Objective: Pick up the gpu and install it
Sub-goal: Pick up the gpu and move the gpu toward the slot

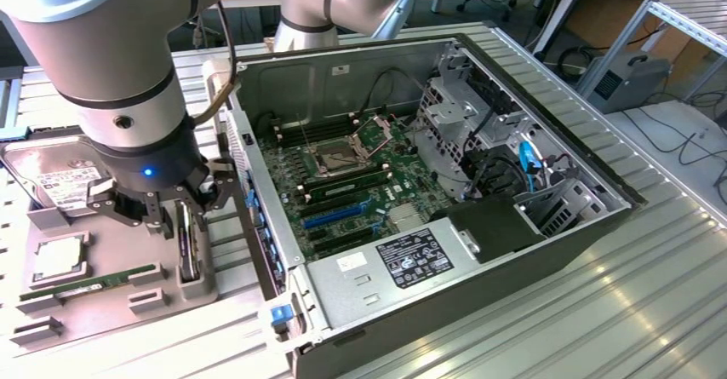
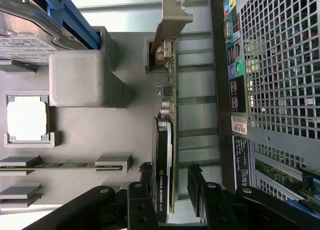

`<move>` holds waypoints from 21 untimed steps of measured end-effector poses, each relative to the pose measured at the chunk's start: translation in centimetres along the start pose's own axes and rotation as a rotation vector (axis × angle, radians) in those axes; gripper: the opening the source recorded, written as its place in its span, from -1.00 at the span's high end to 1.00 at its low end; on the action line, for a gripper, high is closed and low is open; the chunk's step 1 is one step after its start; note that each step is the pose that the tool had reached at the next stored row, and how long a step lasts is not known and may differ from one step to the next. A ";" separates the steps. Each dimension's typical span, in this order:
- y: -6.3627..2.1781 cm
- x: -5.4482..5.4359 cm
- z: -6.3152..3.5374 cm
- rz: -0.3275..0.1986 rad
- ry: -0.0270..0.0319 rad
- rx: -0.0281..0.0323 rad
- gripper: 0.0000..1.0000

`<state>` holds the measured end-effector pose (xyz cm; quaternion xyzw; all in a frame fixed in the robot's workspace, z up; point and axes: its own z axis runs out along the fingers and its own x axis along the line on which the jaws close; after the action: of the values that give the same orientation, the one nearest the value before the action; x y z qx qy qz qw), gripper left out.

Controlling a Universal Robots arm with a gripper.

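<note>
Claw state: released, with its two black fingers spread and nothing grasped. The gpu, a thin black rectangular card with a silvery metal bracket at one end, stands on its long edge between the two fingers. One finger lies close against the card's black cooler face. The other stands slightly apart from the bare board side. The claw straddles the end of the card opposite the bracket.

The card rests in a slot of the grey moulded plastic holder, at the holder's edge towards the exterior view's right. The holder lies on the ribbed aluminium worktop.

Other parts in the same holder:
- One boxy silver hard drive with a white label, at the far end.
- One square silver processor, seated in a square recess.
- One long narrow green memory stick, lying in its groove near the processor.

A raised grey block of the holder stands between the hard drive and the card, apart from both claw fingers.

One open dark computer case lies on its side just beside the holder, on the exterior view's right. Its perforated metal rear panel runs parallel to the card, near the finger on that side. One green motherboard is visible inside the case.
</note>
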<state>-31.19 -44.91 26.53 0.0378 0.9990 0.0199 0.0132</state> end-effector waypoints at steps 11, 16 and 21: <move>-0.01 0.0 0.28 0.000 0.0000 0.0000 0.15; -0.02 0.0 0.40 0.000 0.0000 0.0001 0.15; -0.02 0.0 0.52 0.000 0.0001 0.0001 0.15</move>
<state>-31.19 -44.91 26.01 0.0378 0.9990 0.0199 0.0132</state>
